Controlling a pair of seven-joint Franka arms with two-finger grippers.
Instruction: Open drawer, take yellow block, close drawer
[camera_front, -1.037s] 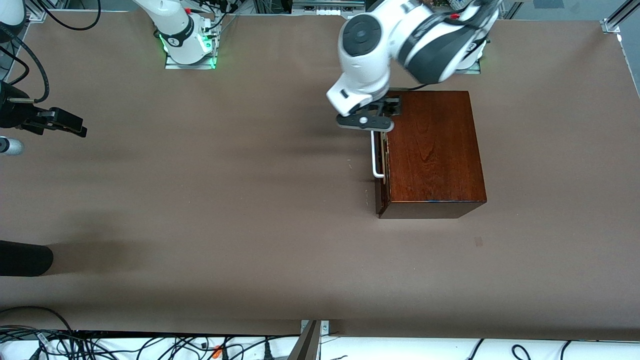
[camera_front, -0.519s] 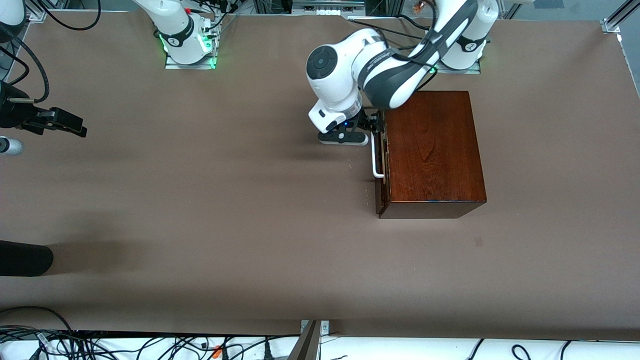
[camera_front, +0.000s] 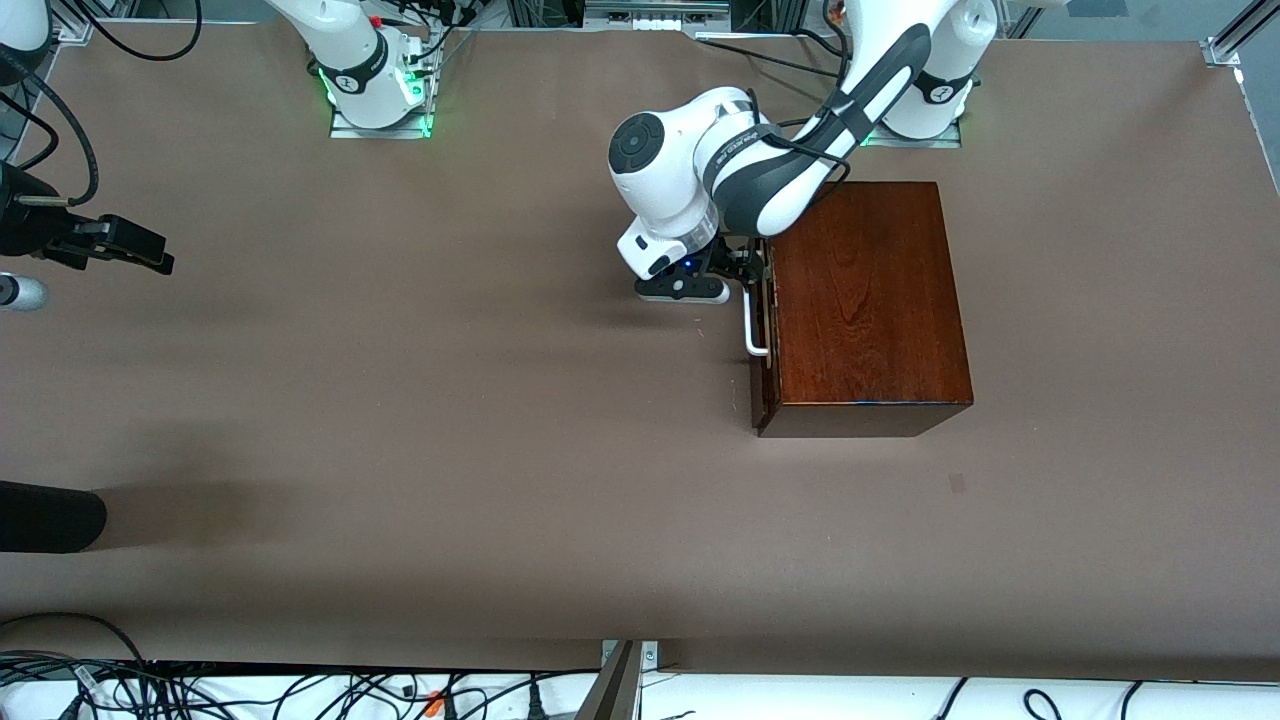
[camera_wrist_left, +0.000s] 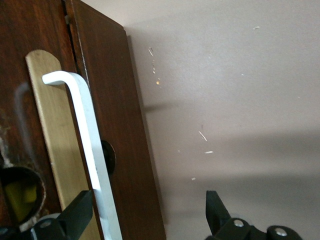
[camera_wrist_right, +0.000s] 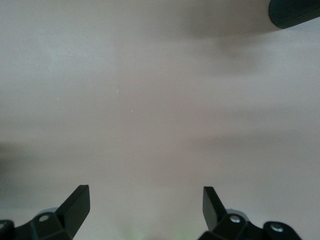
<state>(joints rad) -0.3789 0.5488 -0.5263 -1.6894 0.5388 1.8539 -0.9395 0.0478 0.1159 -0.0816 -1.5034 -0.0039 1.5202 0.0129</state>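
left gripper (camera_wrist_left: 145, 215) open | straddling drawer (camera_wrist_left: 105, 125) handle (camera_wrist_left: 85, 130) | right waits

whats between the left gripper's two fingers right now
In the left wrist view, the drawer's white handle passes just inside one finger of the open left gripper; the remaining gap shows the drawer's brown wood and bare table.
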